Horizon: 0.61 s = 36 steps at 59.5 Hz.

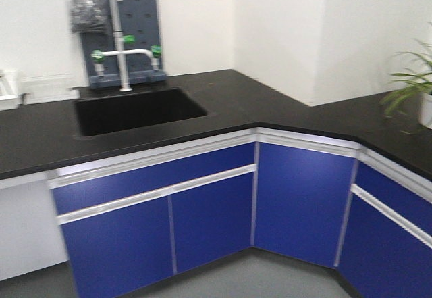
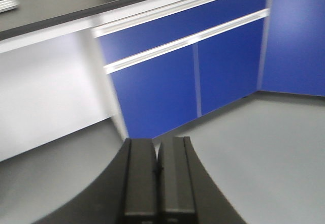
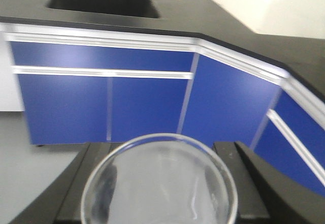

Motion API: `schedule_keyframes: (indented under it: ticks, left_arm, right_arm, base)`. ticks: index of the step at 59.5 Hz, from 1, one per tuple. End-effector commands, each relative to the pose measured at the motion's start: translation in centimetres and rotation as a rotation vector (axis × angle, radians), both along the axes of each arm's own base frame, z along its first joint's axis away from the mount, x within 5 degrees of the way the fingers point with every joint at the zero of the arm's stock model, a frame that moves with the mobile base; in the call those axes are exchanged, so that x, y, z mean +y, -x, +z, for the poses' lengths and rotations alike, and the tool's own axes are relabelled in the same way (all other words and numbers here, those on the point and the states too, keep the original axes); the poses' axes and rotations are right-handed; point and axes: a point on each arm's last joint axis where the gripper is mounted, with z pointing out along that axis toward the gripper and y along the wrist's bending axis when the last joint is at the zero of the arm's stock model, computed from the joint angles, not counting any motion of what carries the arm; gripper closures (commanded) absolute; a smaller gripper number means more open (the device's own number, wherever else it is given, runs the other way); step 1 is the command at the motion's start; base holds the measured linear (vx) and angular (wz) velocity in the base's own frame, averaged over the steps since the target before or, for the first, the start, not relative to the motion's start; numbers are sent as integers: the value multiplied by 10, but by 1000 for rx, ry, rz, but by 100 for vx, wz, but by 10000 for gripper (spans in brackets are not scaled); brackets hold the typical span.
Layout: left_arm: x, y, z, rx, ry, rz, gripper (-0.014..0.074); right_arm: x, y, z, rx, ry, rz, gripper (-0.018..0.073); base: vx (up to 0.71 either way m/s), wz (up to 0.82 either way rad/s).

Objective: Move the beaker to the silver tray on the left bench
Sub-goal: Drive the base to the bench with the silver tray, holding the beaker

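Right wrist view is showing the beaker (image 3: pixel 160 183) filling the bottom centre of the frame, its round glass rim sitting between the two dark fingers of the right hand (image 3: pixel 162 196). That hand is gripping it, opened only as wide as the glass itself. Over on the left wrist view, the left hand (image 2: pixel 158 176) is hanging above the grey floor with its jaws pressed together and nothing between them.

Front view is giving us the black tabletop (image 1: pixel 229 102) running across the middle of the frame, with the sink (image 1: pixel 135 112) sunk into it at upper left, the tap (image 1: pixel 121 61) behind it, and the blue cabinet doors (image 1: pixel 155 224) below. The silver tray is not showing clearly in any view, so I cannot place it.

By my reading this is the transport step: the beaker is lifted and held off the tabletop, with the delivery not yet made. Everything is looking smeared, which suggests the rig is moving. Next comes finding the tray, bringing the right hand over it, keeping the beaker upright, lowering gently and only then letting go.
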Motion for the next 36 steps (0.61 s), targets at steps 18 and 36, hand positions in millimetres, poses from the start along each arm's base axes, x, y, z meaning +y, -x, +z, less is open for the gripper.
schedule_keyframes:
  ticks: [18,36]
  left_arm:
    - [-1,-2,0,-63,5,-10,595]
    - [-1,-2,0,-63,5,-10,595]
  right_arm:
    - [2,-1,16,-98,-5,27,570]
    - [2,-1,16,-98,-5,27,570]
  base:
    - [-12,46]
    - [-6,35]
